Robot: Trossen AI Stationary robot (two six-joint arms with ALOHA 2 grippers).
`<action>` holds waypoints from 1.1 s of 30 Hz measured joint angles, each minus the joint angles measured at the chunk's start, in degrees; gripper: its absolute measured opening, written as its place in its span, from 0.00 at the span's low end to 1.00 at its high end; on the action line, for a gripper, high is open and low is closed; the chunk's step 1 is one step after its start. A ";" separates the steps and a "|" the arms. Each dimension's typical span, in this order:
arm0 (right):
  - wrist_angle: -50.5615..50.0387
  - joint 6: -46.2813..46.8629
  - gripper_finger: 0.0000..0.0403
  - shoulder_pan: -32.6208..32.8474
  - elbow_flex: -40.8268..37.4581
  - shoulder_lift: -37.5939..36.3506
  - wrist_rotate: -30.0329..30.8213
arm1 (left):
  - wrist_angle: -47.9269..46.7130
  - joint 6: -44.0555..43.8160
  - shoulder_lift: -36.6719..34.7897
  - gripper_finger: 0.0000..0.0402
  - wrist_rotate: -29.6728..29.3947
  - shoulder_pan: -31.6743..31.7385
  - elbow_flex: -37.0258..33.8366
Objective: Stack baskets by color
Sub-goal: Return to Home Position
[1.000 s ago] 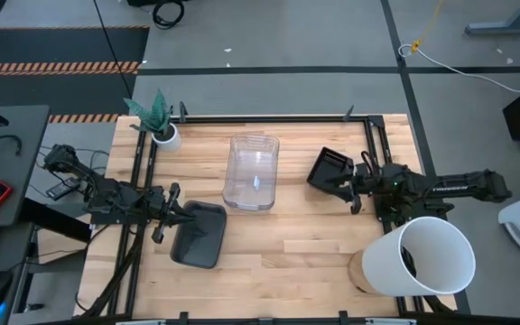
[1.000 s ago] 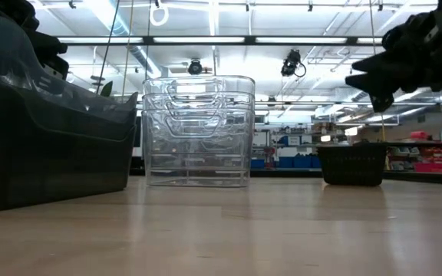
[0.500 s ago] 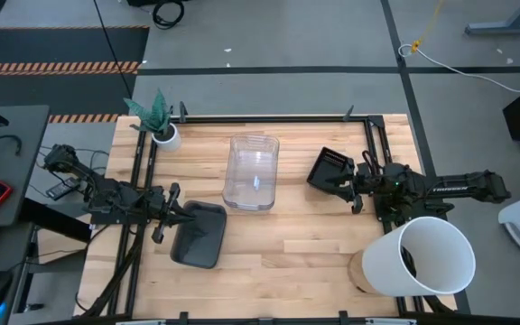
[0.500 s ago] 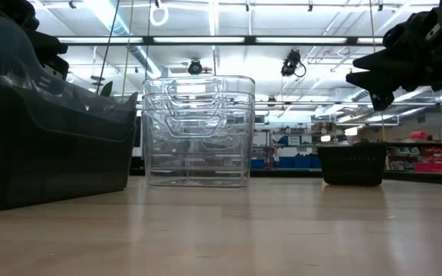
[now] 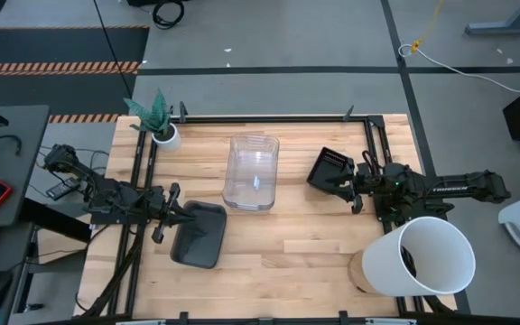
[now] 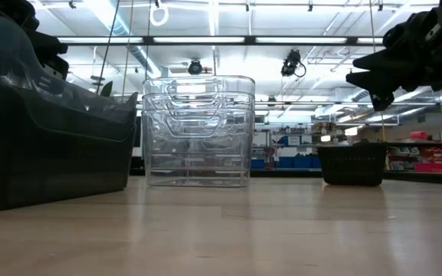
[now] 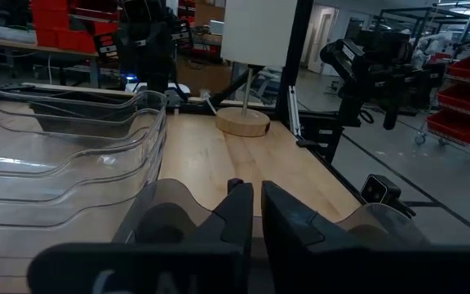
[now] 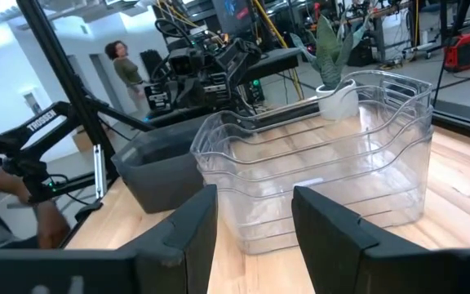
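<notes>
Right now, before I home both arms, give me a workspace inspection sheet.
Surface: light wooden tabletop, no spills seen.
Job's things: clear rectangular plastic bins nested mid-table; smoky grey rectangular bins by the left arm; black slotted square baskets by the right arm.
Clutter: small white plant pot at a left corner; big white cylindrical-shaded table lamp at a right corner.
Grippers: left gripper shut, at the grey bins' edge; right gripper open, beside the black baskets.
Cables: pale cable on the floor beyond the table.
Surroundings: a person stands beyond the left arm.

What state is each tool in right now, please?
Left tool: closed, holding nothing.
Right tool: open, holding nothing.
</notes>
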 joint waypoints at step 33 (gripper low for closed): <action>0.00 0.01 0.41 0.00 0.00 0.00 0.00 | -0.02 -0.01 0.00 0.07 0.01 0.00 0.00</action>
